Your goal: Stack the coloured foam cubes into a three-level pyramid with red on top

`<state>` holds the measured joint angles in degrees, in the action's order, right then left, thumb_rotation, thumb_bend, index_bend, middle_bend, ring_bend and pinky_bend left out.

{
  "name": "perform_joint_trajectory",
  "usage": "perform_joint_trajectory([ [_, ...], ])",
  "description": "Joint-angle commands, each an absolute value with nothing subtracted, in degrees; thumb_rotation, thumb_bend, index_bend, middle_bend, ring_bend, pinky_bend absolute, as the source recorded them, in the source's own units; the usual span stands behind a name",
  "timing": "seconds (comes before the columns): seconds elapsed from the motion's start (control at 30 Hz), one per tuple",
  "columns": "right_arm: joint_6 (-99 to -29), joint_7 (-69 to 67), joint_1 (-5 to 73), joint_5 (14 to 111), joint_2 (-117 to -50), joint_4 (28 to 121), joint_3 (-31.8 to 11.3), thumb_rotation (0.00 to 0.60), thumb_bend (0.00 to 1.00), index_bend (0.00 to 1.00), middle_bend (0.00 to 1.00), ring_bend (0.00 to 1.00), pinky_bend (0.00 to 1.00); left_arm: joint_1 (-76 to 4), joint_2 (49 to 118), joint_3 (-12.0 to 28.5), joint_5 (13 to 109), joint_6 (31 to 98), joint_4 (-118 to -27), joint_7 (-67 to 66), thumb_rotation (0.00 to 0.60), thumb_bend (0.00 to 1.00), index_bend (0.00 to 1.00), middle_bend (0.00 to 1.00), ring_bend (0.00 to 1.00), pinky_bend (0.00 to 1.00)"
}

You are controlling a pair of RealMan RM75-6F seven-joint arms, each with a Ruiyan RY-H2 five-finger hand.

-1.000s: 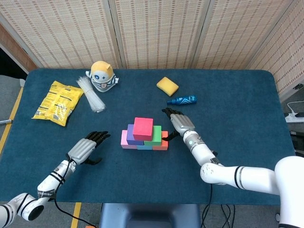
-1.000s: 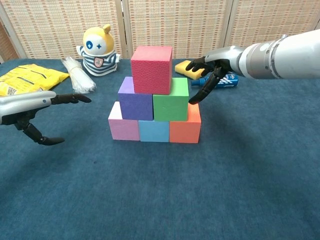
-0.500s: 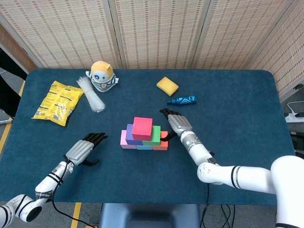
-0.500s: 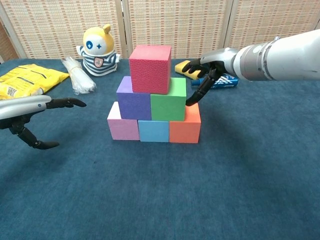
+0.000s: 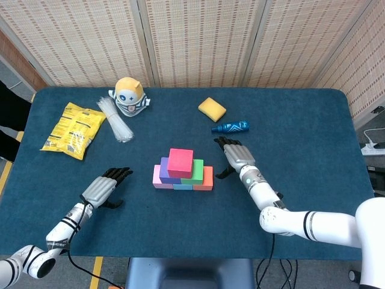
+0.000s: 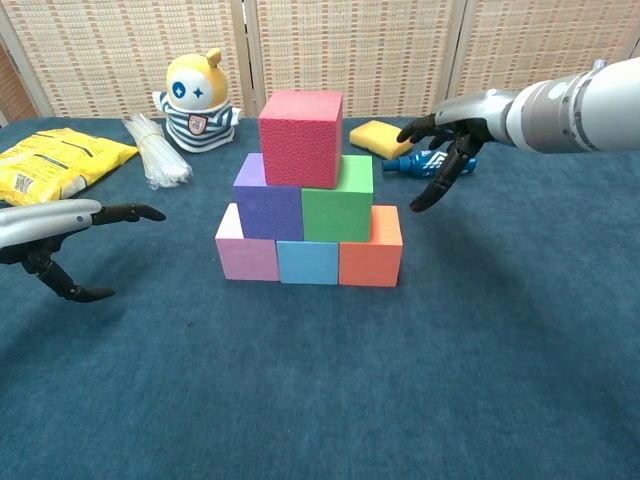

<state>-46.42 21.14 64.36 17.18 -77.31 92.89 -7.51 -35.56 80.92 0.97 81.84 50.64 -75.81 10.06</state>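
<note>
From the head view, the pyramid sits near the middle of the blue surface (image 5: 301, 120): the red cube (image 5: 181, 162) rests on top, straddling the purple cube (image 5: 166, 172) and green cube (image 5: 197, 171), so its weight is shared by both. The right hand (image 5: 236, 156) hovers just right of the stack, apart from it, fingers spread and holding nothing. The left hand (image 5: 103, 188) lies well to the left, released too. Both seem placed clear so as not to nudge the foam.

From the chest view, the bottom row reads pink cube (image 6: 246, 248), light-blue cube (image 6: 308, 262), orange cube (image 6: 371, 248), touching side by side as a base. The task looks complete. Far behind stand a plush toy (image 6: 195, 88), a yellow snack bag (image 6: 55, 158) with print too small to read, white cable ties (image 6: 153, 148), a yellow sponge (image 6: 378, 135) and a blue bottle (image 6: 428, 163) whose label I cannot make out.
</note>
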Motion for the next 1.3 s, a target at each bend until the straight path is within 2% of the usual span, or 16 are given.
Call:
perform_joint_trajectory([
  [0.03, -46.5, 22.5, 64.2, 16.2, -77.4, 92.1, -6.2, 0.6, 0.25, 0.0, 0.09, 0.0, 0.14, -35.9, 82.5, 1.0, 80.6, 49.1, -74.3, 8.6, 0.6, 0.34, 0.03, 0.0, 0.0, 0.05],
  [0.33, -45.7, 24.2, 64.6, 15.6, -81.7, 87.1, -5.4, 0.6, 0.25, 0.0, 0.09, 0.0, 0.13, -38.0, 85.0, 1.0, 79.9, 45.5, -73.6, 6.6, 0.6, 0.34, 0.03, 0.0, 0.0, 0.04],
  [0.73, -46.2, 25.2, 64.6, 15.9, -86.8, 82.2, -6.6, 0.6, 0.25, 0.0, 0.09, 0.0, 0.13, -40.6, 86.6, 1.8, 78.6, 42.2, -73.6, 4.8, 0.6, 0.34, 0.03, 0.0, 0.0, 0.04],
  [1.3, -46.2, 25.9, 63.8, 16.8, -89.0, 80.4, -8.5, 0.6, 0.25, 0.0, 0.09, 0.0, 0.13, -42.0, 87.3, 2.0, 77.6, 41.2, -73.5, 3.3, 0.6, 0.34, 0.03, 0.0, 0.0, 0.04],
])
